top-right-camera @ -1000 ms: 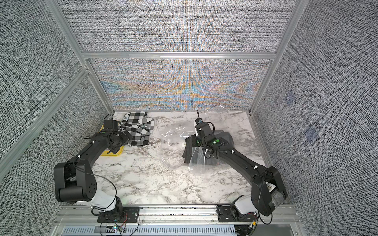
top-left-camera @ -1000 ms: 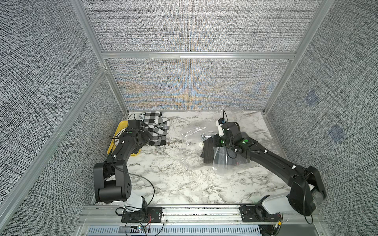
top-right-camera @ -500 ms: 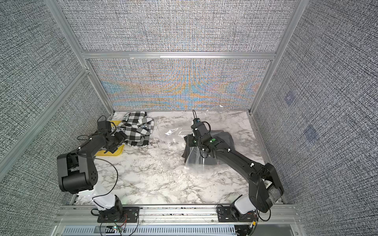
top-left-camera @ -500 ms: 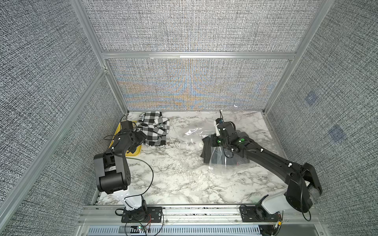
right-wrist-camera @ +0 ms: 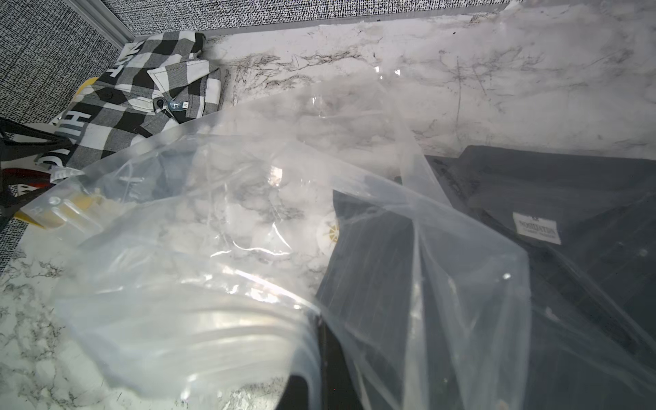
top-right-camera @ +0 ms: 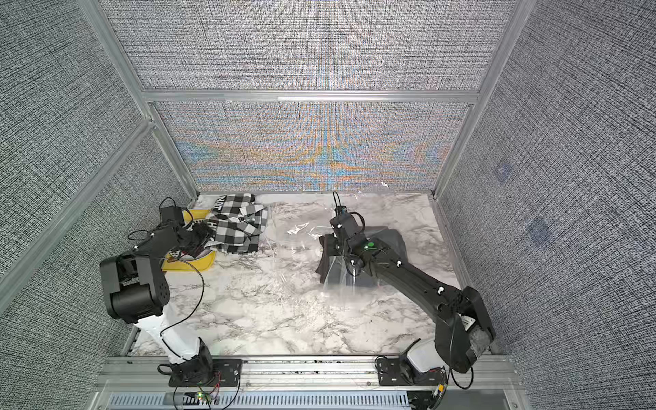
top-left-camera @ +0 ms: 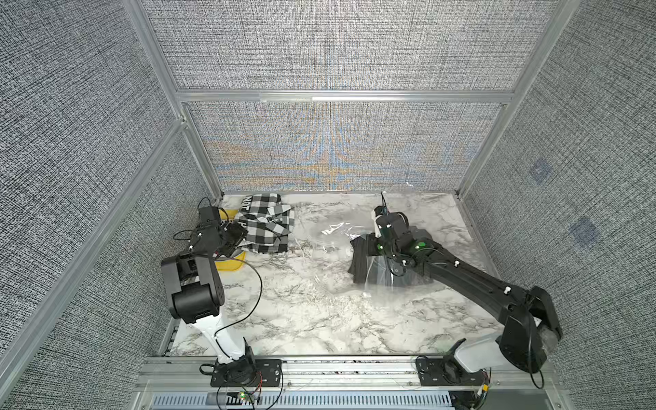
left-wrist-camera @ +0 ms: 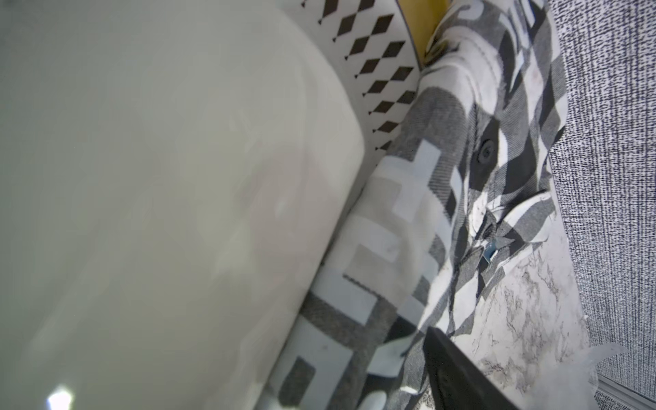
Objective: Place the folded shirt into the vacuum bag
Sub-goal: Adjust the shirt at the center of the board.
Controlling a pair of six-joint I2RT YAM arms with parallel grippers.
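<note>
A folded black-and-white checked shirt (top-left-camera: 268,223) (top-right-camera: 238,223) (right-wrist-camera: 142,92) lies at the back left, its left edge over a yellow tray (top-left-camera: 230,261). My left gripper (top-left-camera: 238,232) (top-right-camera: 204,234) is at that edge. In the left wrist view the checked cloth (left-wrist-camera: 443,213) fills the gap beside one black finger (left-wrist-camera: 458,376); the grip itself is unclear. The clear vacuum bag (top-left-camera: 330,241) (top-right-camera: 294,245) (right-wrist-camera: 248,248) spreads over the middle. My right gripper (top-left-camera: 374,248) (top-right-camera: 335,248) (right-wrist-camera: 319,372) is shut on its bunched edge and holds it up. The round white valve (right-wrist-camera: 328,232) shows through the plastic.
A folded dark grey shirt (top-left-camera: 358,262) (top-right-camera: 390,238) (right-wrist-camera: 532,198) lies at the right under my right arm, partly behind the bag's plastic; whether it is inside, I cannot tell. A white plate with a diamond border (left-wrist-camera: 383,71) sits in the yellow tray. Cloth-covered walls (top-left-camera: 319,149) enclose the marble table (top-left-camera: 319,319).
My left arm has folded back, bringing its gripper from over the checked shirt to the shirt's left edge, with the jaws narrowing. My right gripper has stayed in place with the bag's edge.
</note>
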